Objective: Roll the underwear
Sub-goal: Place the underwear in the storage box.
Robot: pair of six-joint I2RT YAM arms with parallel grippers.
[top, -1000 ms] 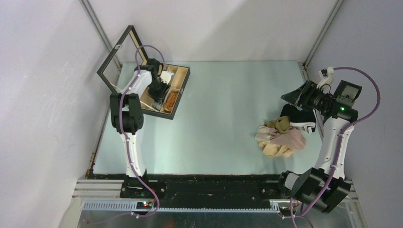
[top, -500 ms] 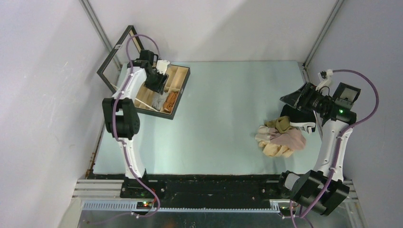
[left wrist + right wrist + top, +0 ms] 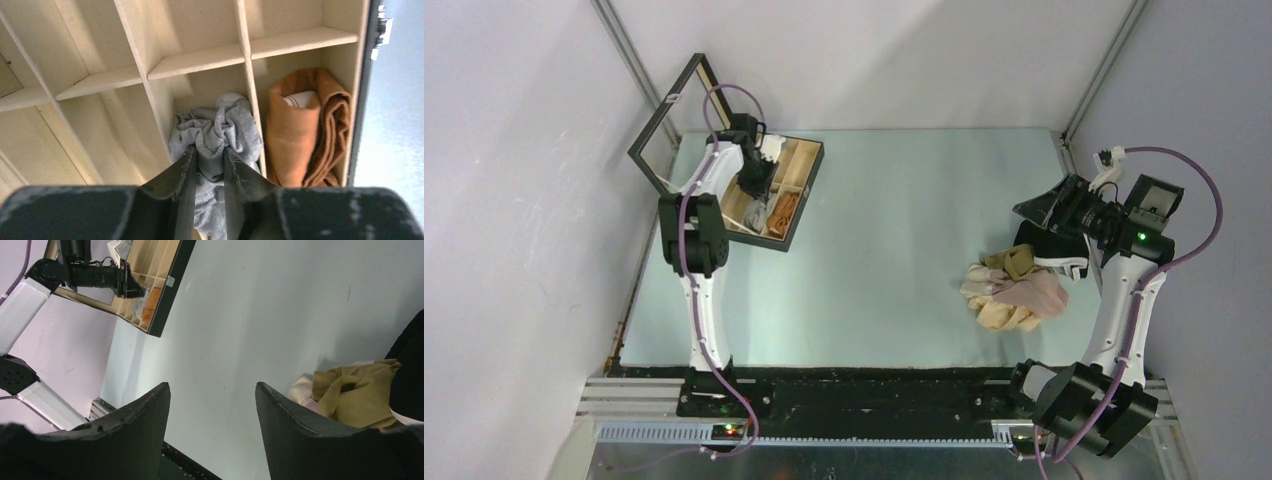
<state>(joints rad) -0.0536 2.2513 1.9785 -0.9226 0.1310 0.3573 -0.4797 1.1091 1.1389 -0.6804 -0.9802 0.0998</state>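
Overhead looks down on the table [image 3: 894, 250]; left wrist views the box [image 3: 200, 56] closely, right wrist from afar.

Left arm stretched forward, left gripper [image 3: 209, 152] angled down, jaws pinched narrow on grey underwear [image 3: 220, 125]. Right arm raised, elbow bent, right gripper [image 3: 212, 386] spread wide, holding nothing

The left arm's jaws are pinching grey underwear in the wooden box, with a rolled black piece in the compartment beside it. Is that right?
Almost. The rolled piece in the compartment beside it is rust-brown, not black. The left wrist view shows it: the jaws pinch the grey underwear in the wooden box, as you said.
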